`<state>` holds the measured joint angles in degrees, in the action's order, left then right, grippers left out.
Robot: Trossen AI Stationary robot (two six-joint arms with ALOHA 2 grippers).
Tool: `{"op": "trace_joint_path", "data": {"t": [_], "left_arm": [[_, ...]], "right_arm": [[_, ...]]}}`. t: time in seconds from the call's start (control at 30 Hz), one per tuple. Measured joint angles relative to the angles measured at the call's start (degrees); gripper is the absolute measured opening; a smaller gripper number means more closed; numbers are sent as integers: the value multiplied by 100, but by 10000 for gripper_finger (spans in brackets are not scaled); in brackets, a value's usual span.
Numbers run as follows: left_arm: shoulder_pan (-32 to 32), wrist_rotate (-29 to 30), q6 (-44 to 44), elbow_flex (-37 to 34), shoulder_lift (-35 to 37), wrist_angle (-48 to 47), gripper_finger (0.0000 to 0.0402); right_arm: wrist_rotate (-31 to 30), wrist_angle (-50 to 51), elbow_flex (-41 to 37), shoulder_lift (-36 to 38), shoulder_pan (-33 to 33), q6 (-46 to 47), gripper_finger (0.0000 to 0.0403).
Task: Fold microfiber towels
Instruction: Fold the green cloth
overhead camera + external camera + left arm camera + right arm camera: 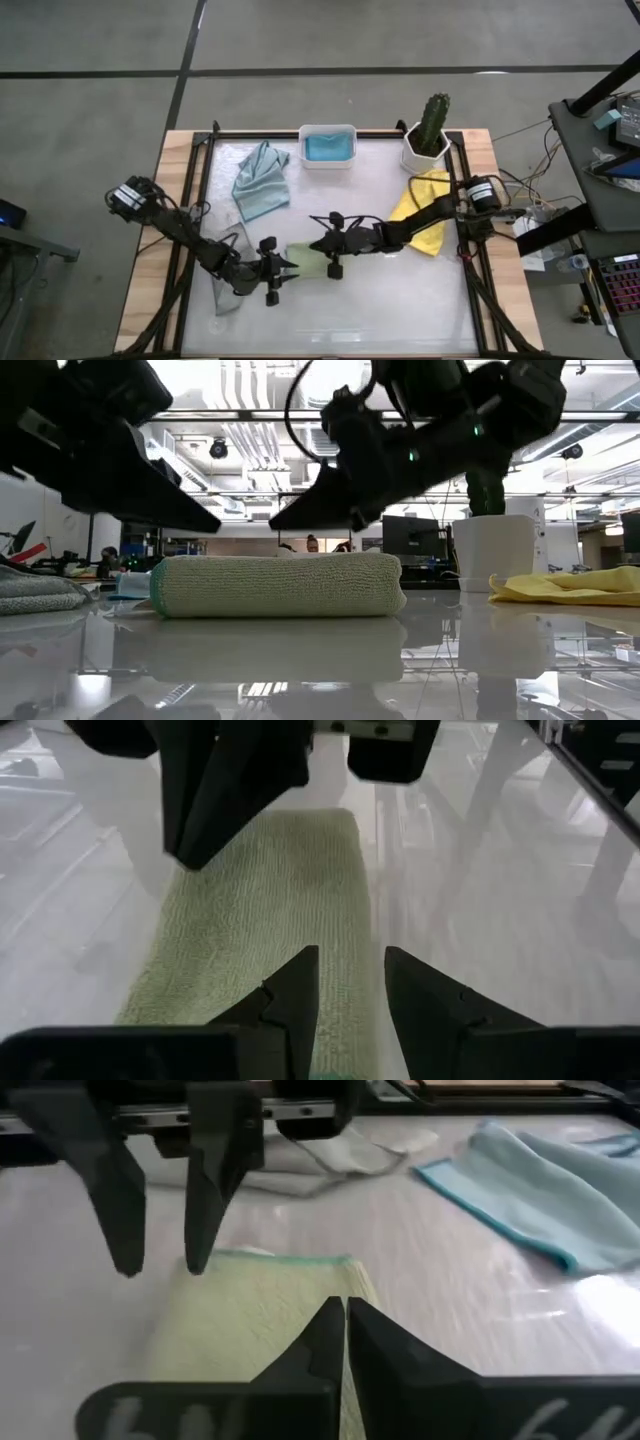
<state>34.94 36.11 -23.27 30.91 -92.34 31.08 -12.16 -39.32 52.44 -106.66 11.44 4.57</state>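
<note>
A folded sage green towel [278, 584], nubbly and thick, lies near the middle of the glossy white table [400, 300]. The left gripper [347, 982] hovers over one end, fingers spread; the right gripper [345, 1312], pressed together, sits at the other. Farther off lie a crumpled pale blue-grey towel [262, 180] and a yellow towel [425, 212], then a white tub [328, 146] and a potted cactus [430, 130].

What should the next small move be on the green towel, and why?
Probably lift both claws clear and leave it. The sage green towel already lies as a neat folded strip between them. The right claw is shut just above its near edge, with no cloth visibly pinched; the left claw stands open over the opposite end.
</note>
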Motion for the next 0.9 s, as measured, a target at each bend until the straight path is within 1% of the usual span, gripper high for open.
{"op": "trace_joint_path", "data": {"t": [0.07, 0.23, 0.43, 0.6, 0.73, 0.9], "left_arm": [[-35, -1, -30, 5, -117, -4, 102], [-135, -285, -301, 8, -413, 17, 102], [-249, -676, -659, 9, -754, 79, 102], [-276, -729, -774, 14, -818, 89, 102], [-287, -795, -773, 10, -725, 12, 102], [-305, -829, -747, 3, -654, -56, 102]], "right_arm": [[-230, -36, -43, -118, 5, -35, 9], [-439, -40, -74, -393, -8, -52, 9], [-465, -58, -116, -601, -8, 16, 9], [-608, -72, -194, -617, -12, 11, 8], [-601, 25, -211, -441, 6, -10, 8], [-596, 176, -216, 69, 171, -83, 8]]}}
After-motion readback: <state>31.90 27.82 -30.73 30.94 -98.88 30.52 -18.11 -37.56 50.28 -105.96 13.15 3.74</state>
